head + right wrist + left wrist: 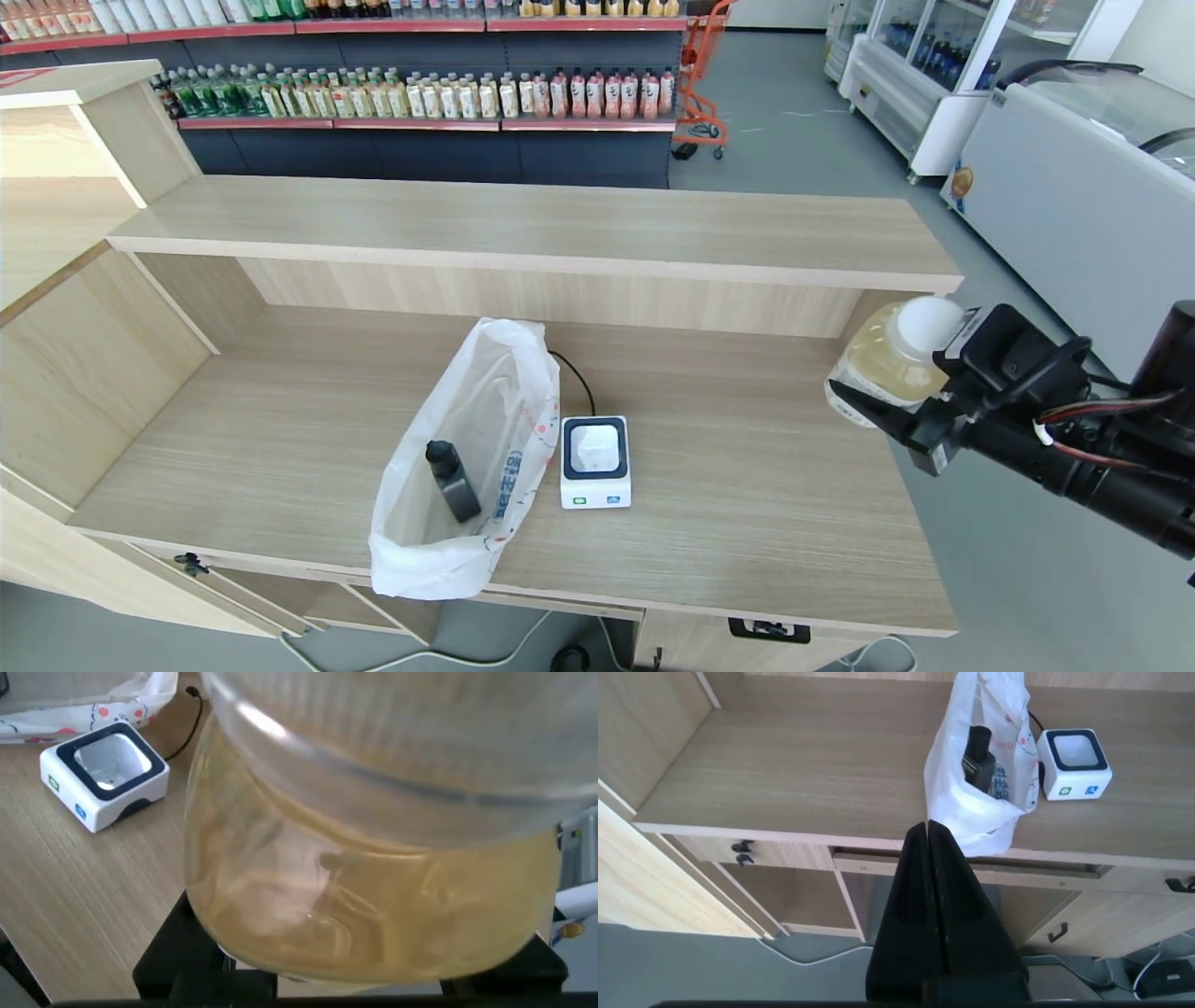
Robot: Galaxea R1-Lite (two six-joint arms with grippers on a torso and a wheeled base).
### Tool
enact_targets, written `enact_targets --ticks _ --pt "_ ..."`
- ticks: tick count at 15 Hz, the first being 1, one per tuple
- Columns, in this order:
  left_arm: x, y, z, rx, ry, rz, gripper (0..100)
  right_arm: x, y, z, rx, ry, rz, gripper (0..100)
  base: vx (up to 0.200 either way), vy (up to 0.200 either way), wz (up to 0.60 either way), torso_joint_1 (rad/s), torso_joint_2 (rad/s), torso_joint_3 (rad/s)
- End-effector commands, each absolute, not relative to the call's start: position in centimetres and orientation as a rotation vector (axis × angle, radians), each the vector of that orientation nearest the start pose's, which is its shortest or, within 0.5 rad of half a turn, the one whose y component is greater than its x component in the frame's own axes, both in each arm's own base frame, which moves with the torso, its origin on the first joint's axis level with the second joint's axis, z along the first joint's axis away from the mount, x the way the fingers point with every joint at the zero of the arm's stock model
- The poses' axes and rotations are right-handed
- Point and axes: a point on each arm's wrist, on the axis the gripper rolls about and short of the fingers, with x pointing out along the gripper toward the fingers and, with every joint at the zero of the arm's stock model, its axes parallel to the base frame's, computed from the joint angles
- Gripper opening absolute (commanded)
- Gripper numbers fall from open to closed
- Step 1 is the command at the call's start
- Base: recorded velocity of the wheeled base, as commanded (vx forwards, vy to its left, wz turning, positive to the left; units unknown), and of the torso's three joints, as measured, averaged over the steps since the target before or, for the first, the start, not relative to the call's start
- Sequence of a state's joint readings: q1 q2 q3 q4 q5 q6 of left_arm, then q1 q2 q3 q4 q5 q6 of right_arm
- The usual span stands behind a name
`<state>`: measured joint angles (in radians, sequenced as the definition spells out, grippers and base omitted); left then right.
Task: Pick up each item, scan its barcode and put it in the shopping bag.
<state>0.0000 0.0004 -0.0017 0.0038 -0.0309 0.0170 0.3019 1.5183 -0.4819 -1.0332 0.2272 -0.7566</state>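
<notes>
My right gripper point(910, 397) is shut on a clear bottle point(887, 364) of pale yellow drink with a white cap, held in the air off the counter's right end. The bottle point(374, 849) looms large in the right wrist view. A white shopping bag point(467, 457) lies open on the counter point(747, 467), with a dark bottle point(453, 481) inside it. The white barcode scanner point(596, 461) sits just right of the bag. My left gripper point(929, 873) is shut with nothing in it, up in the air in front of the counter.
A raised wooden ledge point(532, 229) runs behind the counter, and a side wall point(93, 345) closes its left end. A black cable point(574, 373) runs back from the scanner. Drink shelves point(420, 93) and freezers point(1074, 177) stand across the aisle. Drawers point(757, 854) sit under the counter.
</notes>
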Motion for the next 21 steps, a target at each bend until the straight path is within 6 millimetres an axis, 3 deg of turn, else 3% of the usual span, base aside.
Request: enact_targets --ticks 1,8,13,17,21 --pt "-2.3 -0.1 7.5 0.014 0.003 -0.031 0 23.7 8.1 18.3 -0.748 -0.200 0.521 0 0.000 0.200 0.00 -0.007 0.00 0.002" --pt "-2.3 -0.1 7.5 0.014 0.004 -0.031 0 26.4 9.3 17.1 -0.765 -0.277 0.572 0 0.000 0.200 0.00 0.004 0.00 0.002" --pt "-2.3 -0.1 7.5 0.012 0.004 -0.031 0 30.0 10.2 13.2 -0.789 -0.347 0.610 0 0.000 0.200 0.00 0.003 0.00 0.003" --pt "-2.3 -0.1 7.5 0.012 0.003 -0.031 0 31.6 10.0 9.9 -0.822 -0.350 0.618 0 0.000 0.000 0.00 0.000 0.00 0.000" --pt "-2.3 -0.1 7.5 0.012 0.003 -0.031 0 31.9 9.5 9.3 -0.820 -0.341 0.642 0 0.000 0.000 0.00 0.000 0.00 0.000"
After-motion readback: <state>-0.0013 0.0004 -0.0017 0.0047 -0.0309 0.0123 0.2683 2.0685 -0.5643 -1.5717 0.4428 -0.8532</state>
